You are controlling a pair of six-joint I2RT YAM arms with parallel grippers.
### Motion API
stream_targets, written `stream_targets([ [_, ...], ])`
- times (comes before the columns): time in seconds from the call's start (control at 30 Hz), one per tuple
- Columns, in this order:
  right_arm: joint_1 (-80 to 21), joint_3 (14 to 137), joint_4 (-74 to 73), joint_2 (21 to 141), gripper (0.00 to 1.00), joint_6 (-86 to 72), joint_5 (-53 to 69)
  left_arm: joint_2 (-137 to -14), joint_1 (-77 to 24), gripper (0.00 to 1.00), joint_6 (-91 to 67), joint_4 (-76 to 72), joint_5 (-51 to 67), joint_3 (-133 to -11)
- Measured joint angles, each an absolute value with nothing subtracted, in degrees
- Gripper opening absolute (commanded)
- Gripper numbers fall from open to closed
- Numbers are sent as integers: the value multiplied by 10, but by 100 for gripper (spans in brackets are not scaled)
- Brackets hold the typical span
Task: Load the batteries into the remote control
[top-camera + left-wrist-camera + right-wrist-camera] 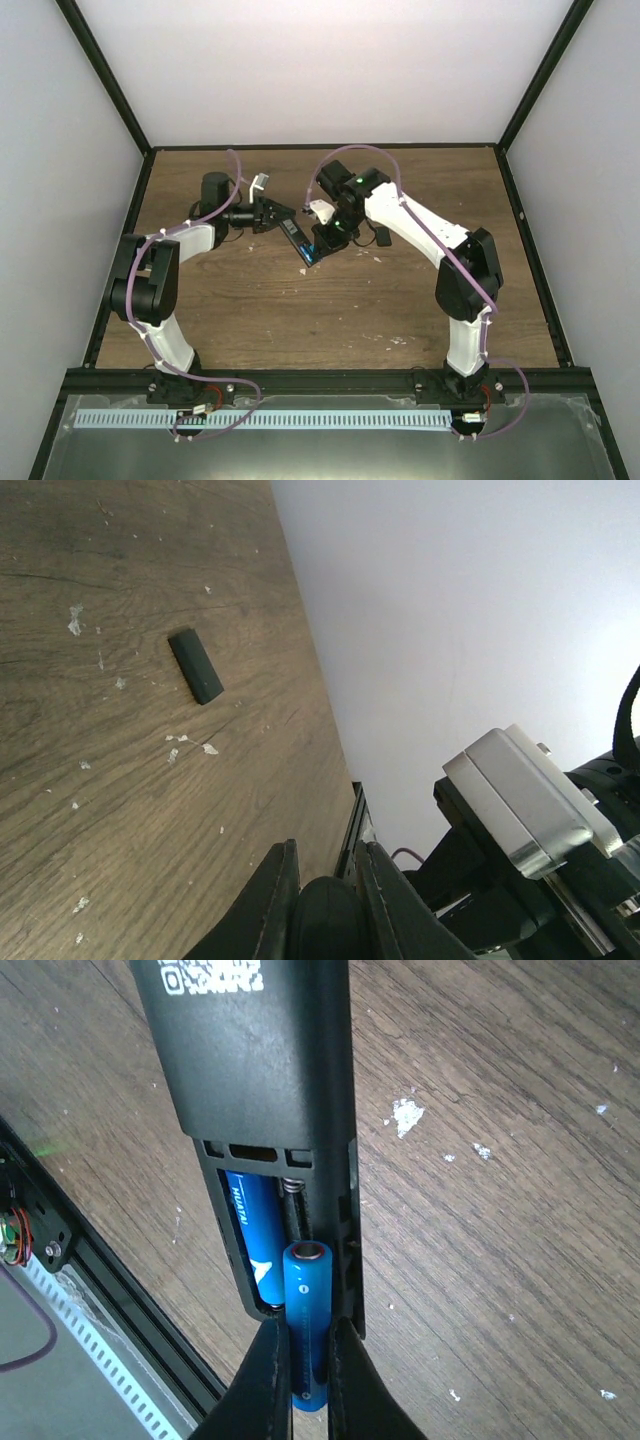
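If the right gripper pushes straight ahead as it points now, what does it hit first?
Probably the remote control: the battery held by the right gripper aims into the empty bay beside the seated battery, toward the spring. Depth is unclear.

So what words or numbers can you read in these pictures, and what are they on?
"HUATAI", in white letters running along the seated battery inside the remote, as best I can read it.
QR code, printed white on the remote's back: cut off by the picture's edge, with no readable words.
Tiny white mark on the other battery: too small to read.
Top and left wrist views: no text.
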State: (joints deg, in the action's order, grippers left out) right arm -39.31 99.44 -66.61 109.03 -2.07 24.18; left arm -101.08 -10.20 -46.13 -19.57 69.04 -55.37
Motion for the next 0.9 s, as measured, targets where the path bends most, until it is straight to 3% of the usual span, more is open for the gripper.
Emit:
stream_targets([
  [0.9,-399,1044,-708,1118,7,-31,229,-1005,-116,0,-521,-261,666,-534],
])
